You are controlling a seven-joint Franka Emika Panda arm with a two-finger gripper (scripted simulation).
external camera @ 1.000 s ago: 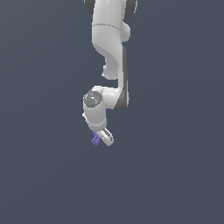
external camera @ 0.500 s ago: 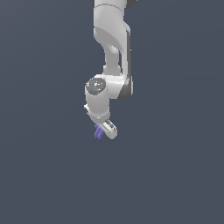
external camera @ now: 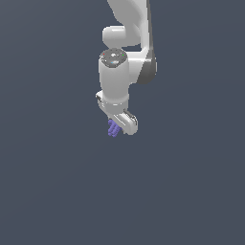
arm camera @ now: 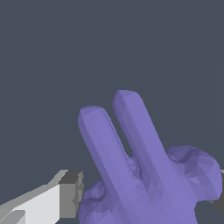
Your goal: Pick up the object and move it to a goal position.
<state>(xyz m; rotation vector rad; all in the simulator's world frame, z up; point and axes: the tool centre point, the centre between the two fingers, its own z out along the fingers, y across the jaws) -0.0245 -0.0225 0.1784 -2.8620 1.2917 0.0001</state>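
Note:
The object (external camera: 113, 128) is a small purple-blue piece of crossed bars, held in my white gripper (external camera: 120, 125) well above the dark ground. In the wrist view the object (arm camera: 144, 170) fills the near field, two bars sticking out side by side from a knobbly base. One fingertip (arm camera: 70, 194) with a grey pad presses against its side; the other finger shows only as a dark sliver at the frame's edge. The gripper is shut on the object.
The white arm (external camera: 129, 62) rises from the gripper out of the exterior view's upper edge. All around is a plain dark grey-blue surface with no other objects in sight.
The arm has swung toward the exterior view's right and risen a little, carrying the object with it. The wrist has turned so the gripper points more straight down.

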